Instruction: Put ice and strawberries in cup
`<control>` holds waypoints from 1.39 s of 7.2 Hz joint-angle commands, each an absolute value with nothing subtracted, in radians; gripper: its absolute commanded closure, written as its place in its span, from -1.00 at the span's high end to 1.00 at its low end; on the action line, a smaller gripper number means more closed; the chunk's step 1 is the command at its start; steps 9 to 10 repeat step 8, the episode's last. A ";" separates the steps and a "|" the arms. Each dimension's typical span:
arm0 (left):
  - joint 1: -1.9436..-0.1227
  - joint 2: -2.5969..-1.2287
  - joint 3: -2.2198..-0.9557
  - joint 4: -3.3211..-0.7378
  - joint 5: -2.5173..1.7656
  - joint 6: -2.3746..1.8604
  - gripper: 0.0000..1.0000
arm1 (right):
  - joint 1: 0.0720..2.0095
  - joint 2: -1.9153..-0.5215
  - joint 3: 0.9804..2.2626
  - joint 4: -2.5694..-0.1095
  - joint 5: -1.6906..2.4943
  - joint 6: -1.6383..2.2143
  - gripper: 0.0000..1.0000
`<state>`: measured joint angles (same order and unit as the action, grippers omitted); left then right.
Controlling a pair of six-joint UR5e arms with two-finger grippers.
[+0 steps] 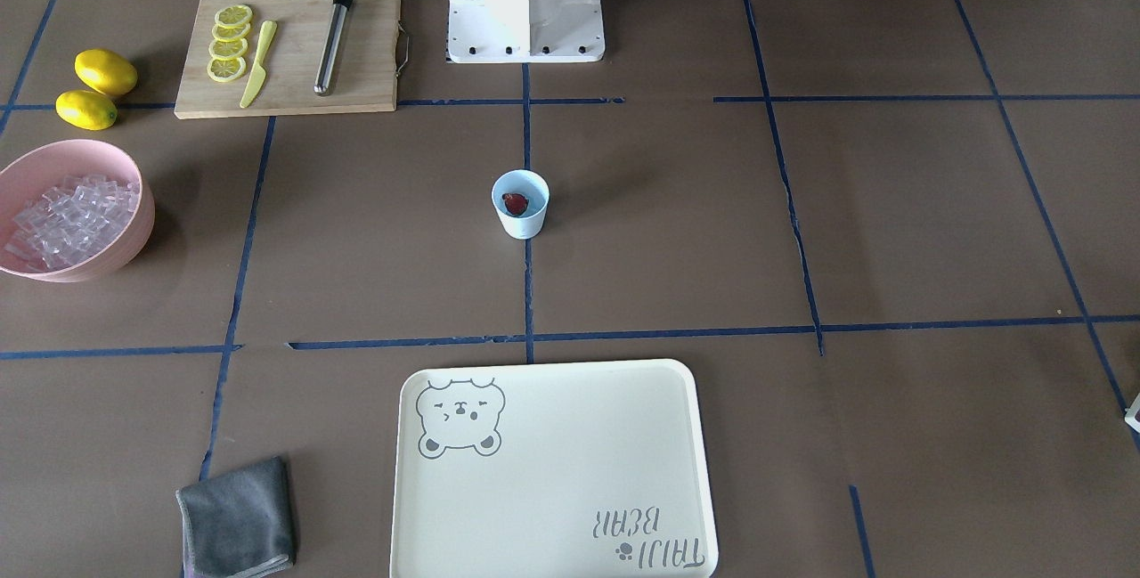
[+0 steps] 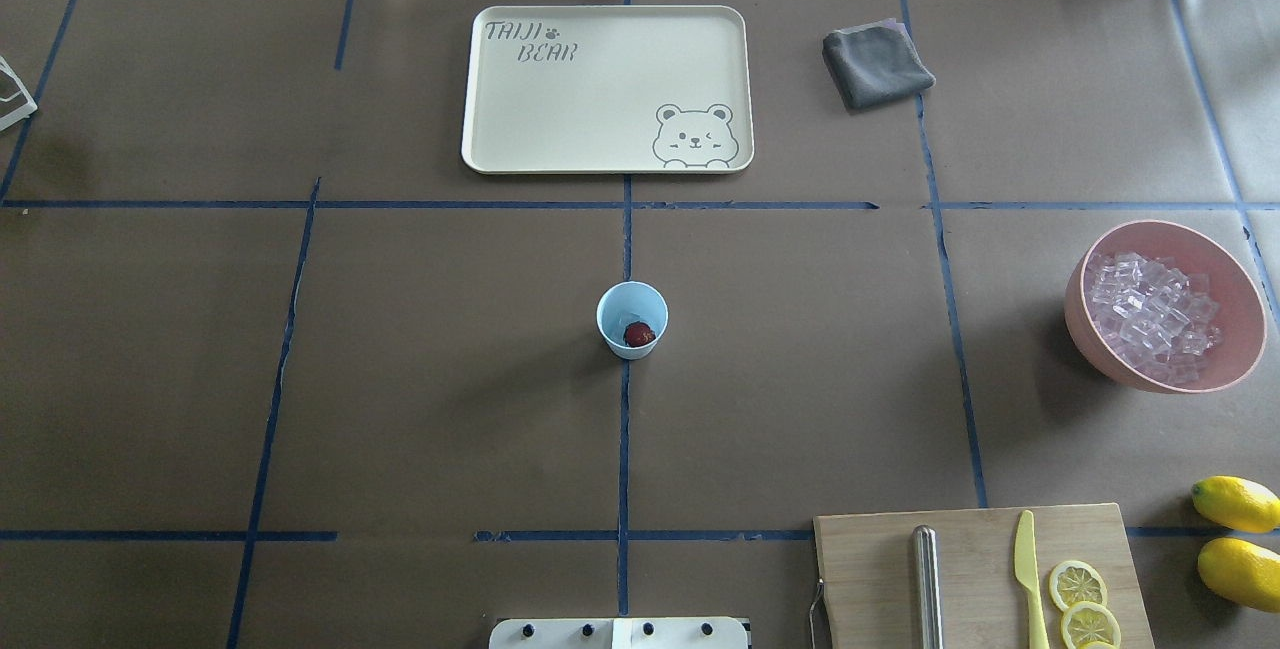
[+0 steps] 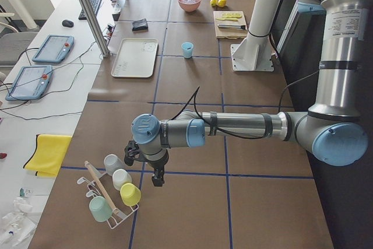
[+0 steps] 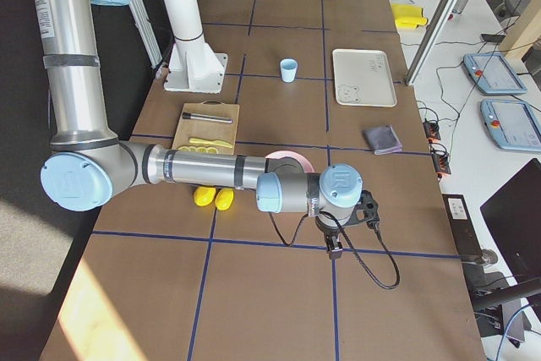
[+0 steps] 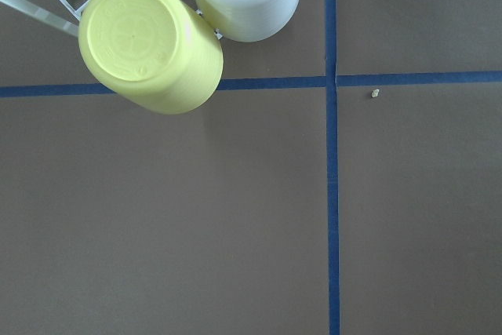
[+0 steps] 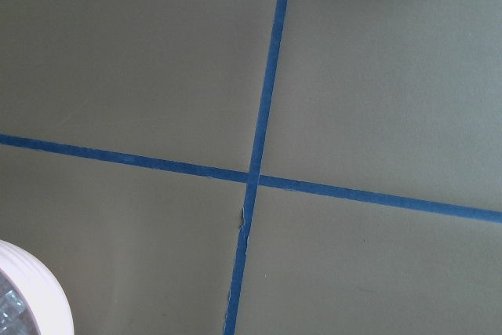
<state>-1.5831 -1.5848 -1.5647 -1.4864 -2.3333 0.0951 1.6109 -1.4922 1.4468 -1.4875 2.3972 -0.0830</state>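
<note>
The pale blue cup (image 1: pixel 521 223) stands upright at the table's middle, also in the overhead view (image 2: pixel 618 303). One dark red strawberry (image 1: pixel 515 202) lies inside it (image 2: pixel 639 334). The ice (image 1: pixel 67 217) is a heap of clear cubes in a pink bowl (image 2: pixel 1085 314) on the robot's right. My left gripper (image 3: pixel 156 174) hangs far off over the table's left end, beside a cup rack. My right gripper (image 4: pixel 332 247) hangs over the right end, past the bowl. Both show only in the side views, and both are open.
A wooden board (image 1: pixel 365 70) carries lemon slices (image 1: pixel 230 42), a yellow knife (image 1: pixel 258 63) and a metal muddler (image 1: pixel 332 42). Two lemons (image 1: pixel 96 86) lie beside it. A cream tray (image 2: pixel 600 144) and a grey cloth (image 2: pixel 875 64) lie at the far side. Upturned cups (image 5: pixel 149 45) sit on a rack.
</note>
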 commanded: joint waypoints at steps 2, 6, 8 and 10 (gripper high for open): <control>-1.583 -1.585 -1.566 -1.486 -2.332 0.095 1.00 | 1.612 -1.499 1.451 -1.486 2.375 -0.060 0.99; -1.583 -1.586 -1.565 -1.486 -2.332 0.094 1.00 | 1.612 -1.496 1.453 -1.485 2.370 -0.060 0.99; -1.583 -1.586 -1.566 -1.486 -2.332 0.094 1.00 | 1.612 -1.496 1.453 -1.483 2.372 -0.060 0.99; -1.583 -1.586 -1.566 -1.486 -2.332 0.094 1.00 | 1.612 -1.496 1.453 -1.483 2.372 -0.060 0.99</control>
